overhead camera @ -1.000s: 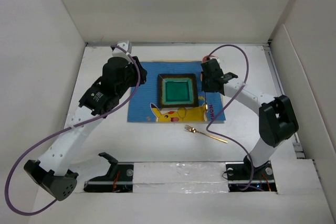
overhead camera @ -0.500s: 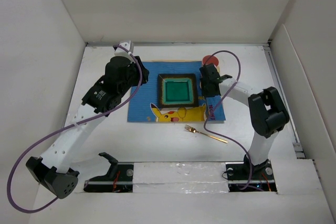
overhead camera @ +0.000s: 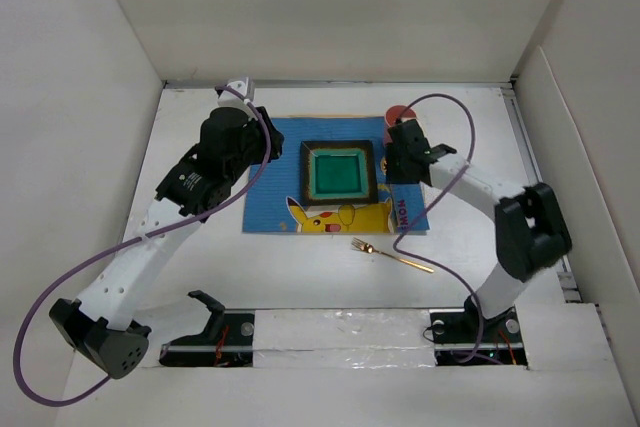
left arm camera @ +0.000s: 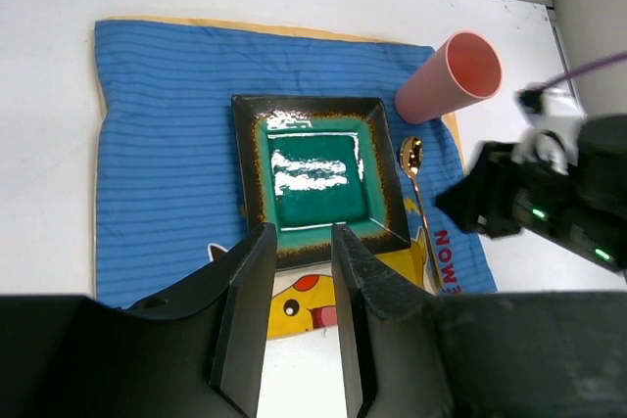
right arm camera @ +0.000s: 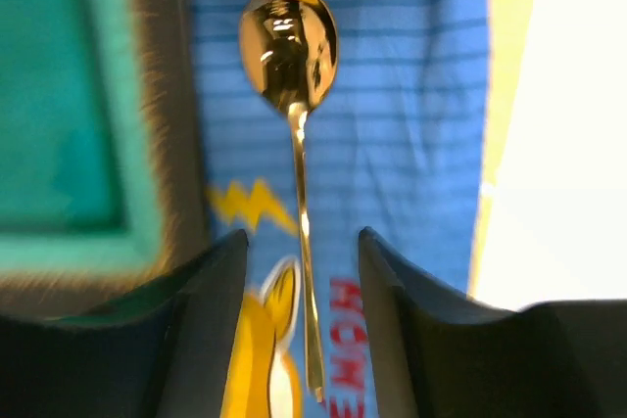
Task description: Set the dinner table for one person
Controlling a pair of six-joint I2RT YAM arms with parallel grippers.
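Note:
The white dinner table (overhead camera: 300,267) bears a blue placemat (overhead camera: 270,182) with a yellow cartoon. A square green plate with a brown rim (overhead camera: 340,173) sits on the mat. A gold spoon (right arm camera: 294,95) lies on the mat right of the plate, also seen in the left wrist view (left arm camera: 419,193). A pink cup (left arm camera: 449,78) stands at the mat's far right corner. A gold fork (overhead camera: 392,255) lies on the table near the mat. My right gripper (right arm camera: 302,242) is open over the spoon's handle. My left gripper (left arm camera: 302,242) is open and empty, above the mat's near edge.
White walls close in the table on the left, back and right. The right arm (left arm camera: 549,198) reaches in beside the cup and spoon. A purple cable (overhead camera: 440,107) loops above the right arm.
The right arm's elbow swung in toward the plate and back out, with its gripper staying over the mat right of the plate. The left arm has hardly moved.

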